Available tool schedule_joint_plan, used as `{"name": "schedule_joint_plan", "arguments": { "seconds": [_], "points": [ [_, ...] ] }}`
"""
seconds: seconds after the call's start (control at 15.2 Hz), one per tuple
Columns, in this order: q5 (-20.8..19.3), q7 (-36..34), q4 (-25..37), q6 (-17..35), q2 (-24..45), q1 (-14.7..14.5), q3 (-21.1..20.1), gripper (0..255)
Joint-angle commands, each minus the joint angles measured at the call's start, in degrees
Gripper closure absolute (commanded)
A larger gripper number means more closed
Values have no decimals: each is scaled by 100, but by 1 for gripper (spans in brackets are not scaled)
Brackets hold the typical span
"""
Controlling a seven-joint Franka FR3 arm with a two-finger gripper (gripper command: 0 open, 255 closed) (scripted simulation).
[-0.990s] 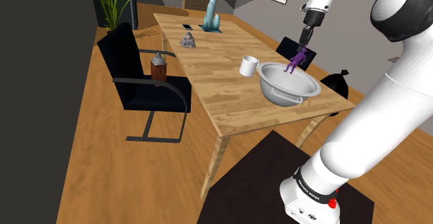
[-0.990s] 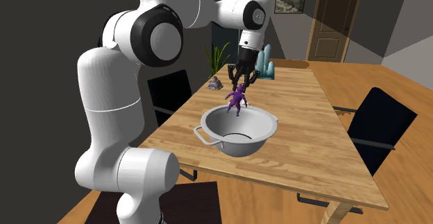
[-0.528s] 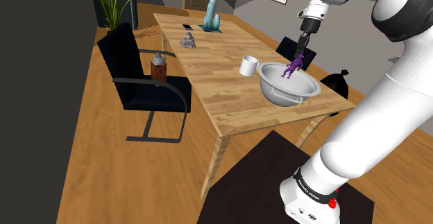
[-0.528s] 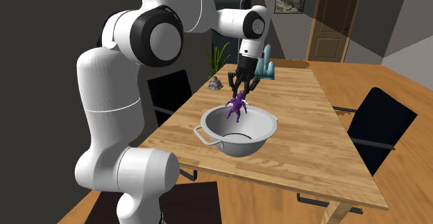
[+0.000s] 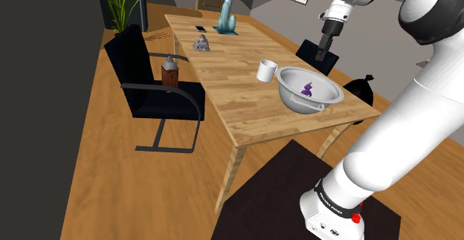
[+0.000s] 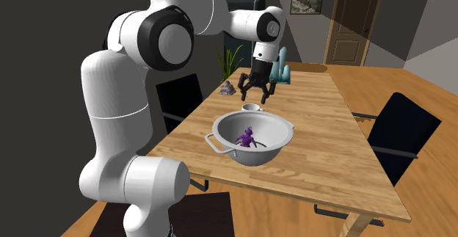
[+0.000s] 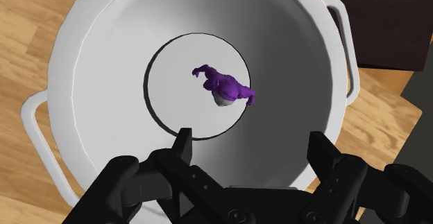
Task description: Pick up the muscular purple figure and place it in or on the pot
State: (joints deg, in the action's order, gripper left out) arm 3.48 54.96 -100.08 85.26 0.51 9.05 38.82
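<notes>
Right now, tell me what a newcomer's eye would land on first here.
The purple figure lies on the floor of the pale pot, which sits near the wooden table's edge. Above it hangs the black gripper, open and empty, on a big white arm.

The little purple figure [image 7: 224, 87] lies on the flat bottom inside the big white pot [image 7: 104, 56] with two handles
</notes>
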Motion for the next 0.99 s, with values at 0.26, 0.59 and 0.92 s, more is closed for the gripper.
{"name": "schedule_joint_plan", "arguments": {
  "seconds": [0.26, 0.59, 0.92],
  "points": [
    [104, 87, 568, -416, 204, 54, 46, 0],
    [223, 182, 1127, -806, 431, 132, 92, 0],
    [223, 182, 1128, -807, 431, 132, 92, 0]
  ]
}}
